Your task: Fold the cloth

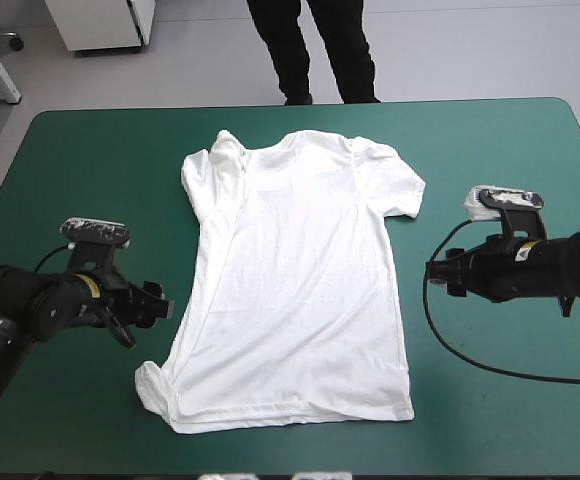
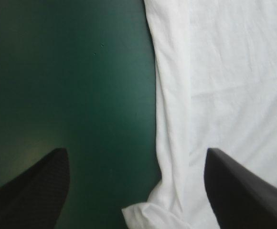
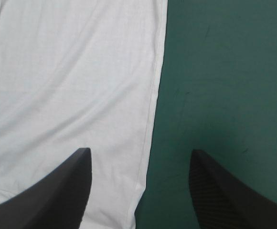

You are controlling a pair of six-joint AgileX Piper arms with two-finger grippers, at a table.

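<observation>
T-shirt (image 1: 295,290) lies spread flat mid-counter (image 1: 490,150), collar toward the far edge, no fold made yet so the whole job is left, left gripper (image 1: 150,305) and right gripper (image 1: 440,270) both wide open, empty, just beside its long sides.

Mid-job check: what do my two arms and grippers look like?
Both arms are bulky, rounded and black. The left arm has a small yellow mark near its wrist, the right arm a pale label. The left gripper and right gripper have broad, black, fin-shaped fingers, finely textured.
</observation>
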